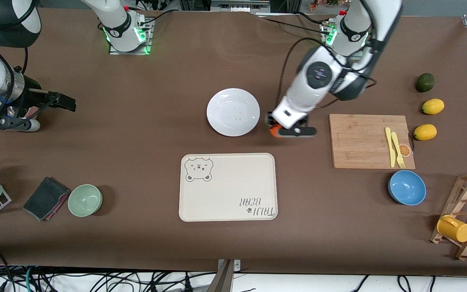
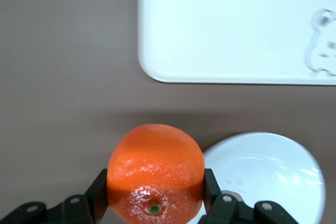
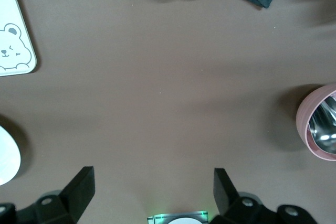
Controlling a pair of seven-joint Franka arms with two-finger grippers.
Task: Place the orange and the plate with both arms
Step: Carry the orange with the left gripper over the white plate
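two black fingers of the left claw (image 2: 155,203) pinch the round, dimpled orange (image 2: 155,172) beside the glossy white plate (image 2: 273,177).

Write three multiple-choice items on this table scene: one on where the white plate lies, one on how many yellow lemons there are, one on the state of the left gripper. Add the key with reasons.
1. Where does the plate lie relative to the bear-print tray?
A. On the tray
B. Farther from the front camera than the tray
C. On the cutting board

2. How many yellow lemons lie by the cutting board?
A. Two
B. Four
C. None

3. What is the left gripper doing?
A. Open and empty
B. Shut on the orange
C. Shut on a fork

Key: 1 B, the plate sits on the cloth higher in the front view than the tray. 2 A, one lemon and a second lemon. 3 B, the left wrist view shows fingers pressed on both sides of the orange.
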